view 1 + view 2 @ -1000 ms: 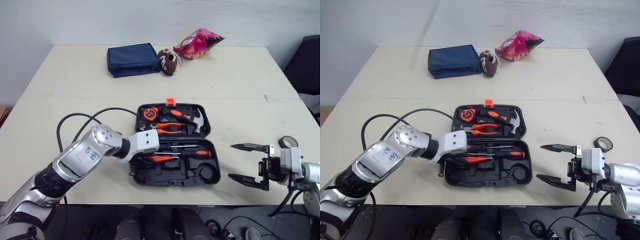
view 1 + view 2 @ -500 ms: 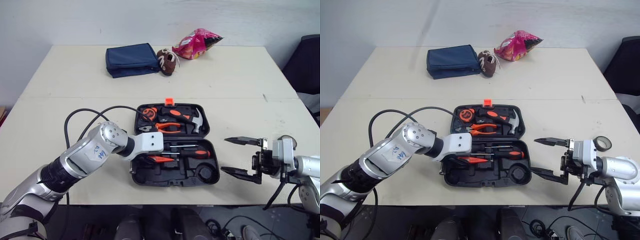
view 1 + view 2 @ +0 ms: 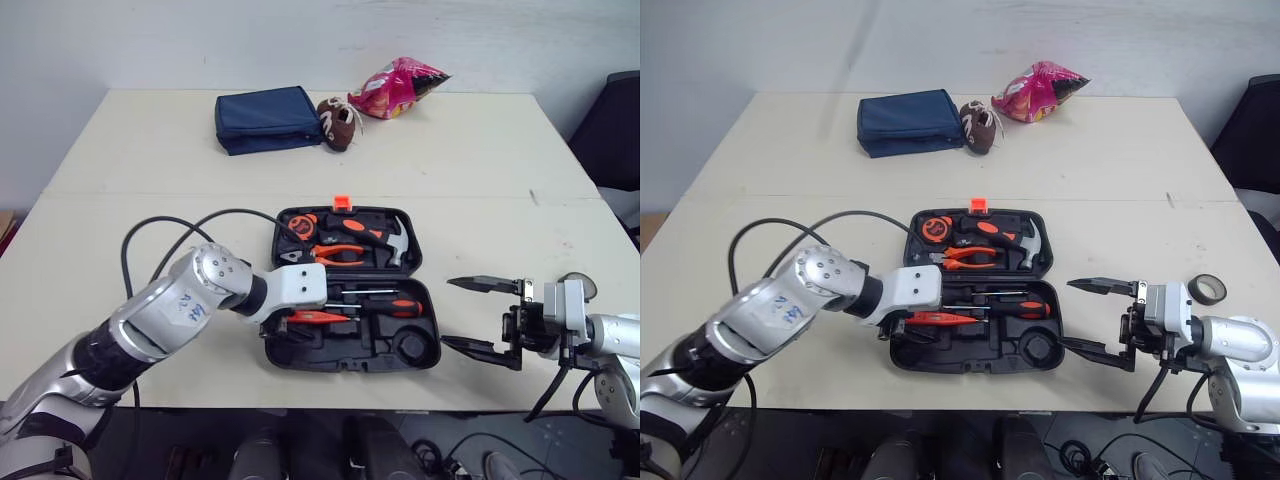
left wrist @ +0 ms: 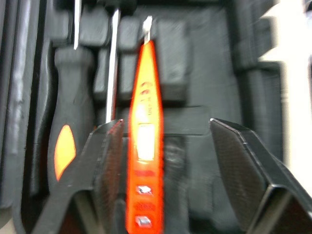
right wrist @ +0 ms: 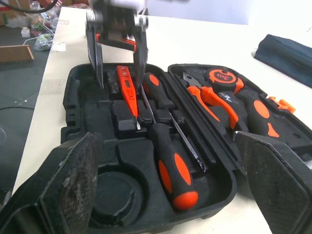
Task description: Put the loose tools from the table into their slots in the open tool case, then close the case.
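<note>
Orange tester screwdriver (image 4: 144,146) lay in open tool case (image 3: 940,358), front half, near desk (image 3: 150,160) front edge, between left gripper (image 4: 165,127) jaws, parted. Right gripper (image 3: 1070,314) beside case's right edge, jaws wide apart.

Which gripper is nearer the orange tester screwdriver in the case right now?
Left. The left gripper straddles the orange tester screwdriver in the tool case, open around it. The right gripper is open beside the case's right edge, over the table.

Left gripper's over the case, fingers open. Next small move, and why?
Probably lift the left gripper straight up out of the tool case: its jaws stand open astride the orange tester, which lies in it. The tape roll sits loose on the table.
</note>
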